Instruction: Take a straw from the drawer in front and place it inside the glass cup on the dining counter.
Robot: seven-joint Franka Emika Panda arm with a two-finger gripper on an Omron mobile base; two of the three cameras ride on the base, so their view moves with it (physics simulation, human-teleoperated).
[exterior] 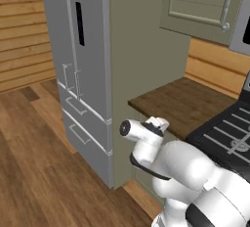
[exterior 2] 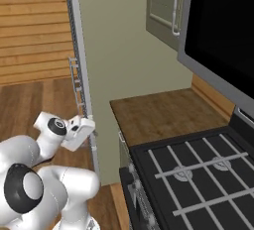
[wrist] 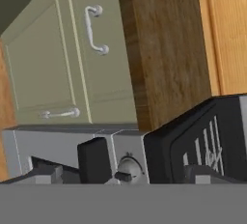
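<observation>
Upper centre of the hand view, the drawer (wrist: 103, 73) sits shut, straw presumably hidden inside: likely light, slippery and crushable, best pinched gently at mid-length. The gripper (exterior 2: 83, 129) waits, jaws spread wide, holding nothing.

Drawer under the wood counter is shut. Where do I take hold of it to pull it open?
Grip the silver handle on the drawer front, at its raised middle between the two mounts. It bows out from the flat panel, so there is likely room behind it. Come straight at the front face and close across the bar, which runs along the counter edge.
</observation>
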